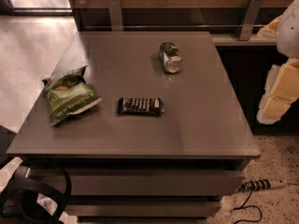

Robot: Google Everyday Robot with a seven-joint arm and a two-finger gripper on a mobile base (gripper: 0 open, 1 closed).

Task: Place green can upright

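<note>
Green can on its side on desk, print unreadable, chip bag, candy bar, end effector at right edge, state indeterminable

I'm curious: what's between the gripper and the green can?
Only bare tabletop, in the camera view. The gripper sits at the right edge; the green can lies on its side, far back.

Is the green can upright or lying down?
Lying down: the green can points its silver end at the camera. The end effector is at the right edge, away from it.
</note>
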